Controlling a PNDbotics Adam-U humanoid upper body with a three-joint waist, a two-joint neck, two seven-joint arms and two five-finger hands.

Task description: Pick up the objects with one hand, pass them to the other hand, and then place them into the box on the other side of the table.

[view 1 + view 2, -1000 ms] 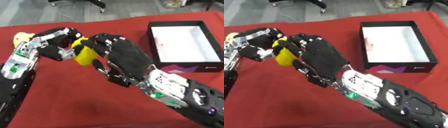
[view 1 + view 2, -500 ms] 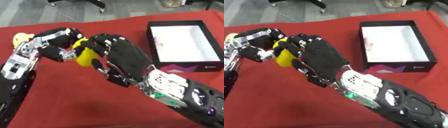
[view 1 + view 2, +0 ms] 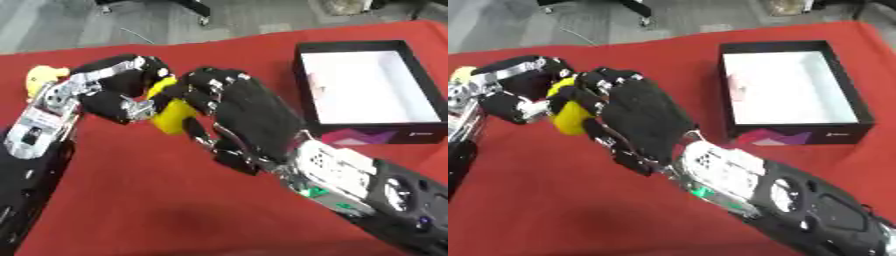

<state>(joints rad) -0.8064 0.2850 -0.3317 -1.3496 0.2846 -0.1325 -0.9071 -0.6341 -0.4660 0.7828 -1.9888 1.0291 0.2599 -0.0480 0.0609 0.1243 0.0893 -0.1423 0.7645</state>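
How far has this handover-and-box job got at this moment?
Done: the yellow object is off the red table, lifted by the left hand. In hand: the handover, with both the left hand and right hand curled round it. Left: the left hand's release, then carrying it to the black box, which looks empty. Another yellowish thing waits at the left edge.

Red tablecloth (image 3: 131, 200): matt cloth. Box (image 3: 308, 80): black card, matt white lining (glossy print on near wall). Yellow object (image 3: 175, 117): smooth, plastic-looking. Hands: matt black, silver metal joints.
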